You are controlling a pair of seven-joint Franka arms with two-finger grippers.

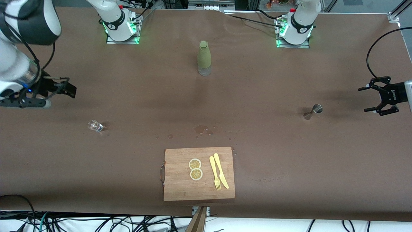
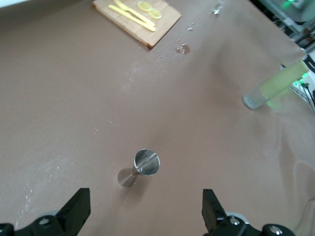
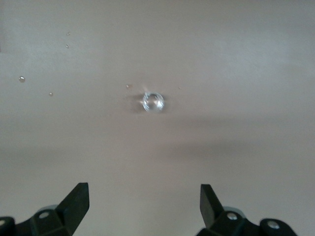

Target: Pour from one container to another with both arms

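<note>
A small steel jigger (image 1: pixel 313 111) stands upright on the brown table toward the left arm's end. My left gripper (image 1: pixel 363 100) hovers open beside it, nothing between its fingers; in the left wrist view the jigger (image 2: pixel 142 166) stands just ahead of the open gripper (image 2: pixel 146 211). A small clear glass (image 1: pixel 95 126) stands toward the right arm's end. My right gripper (image 1: pixel 71 90) hangs open above the table near it, and the glass (image 3: pixel 153 101) shows ahead of that gripper (image 3: pixel 144 201). A green bottle (image 1: pixel 204 58) stands upright between the two arm bases.
A wooden cutting board (image 1: pixel 180 187) with two lemon slices (image 1: pixel 195 169), a yellow fork and a yellow knife (image 1: pixel 219 174) lies near the front camera. A small wet patch (image 1: pixel 201 129) and drops mark the table between board and bottle. Cables hang off the table's near edge.
</note>
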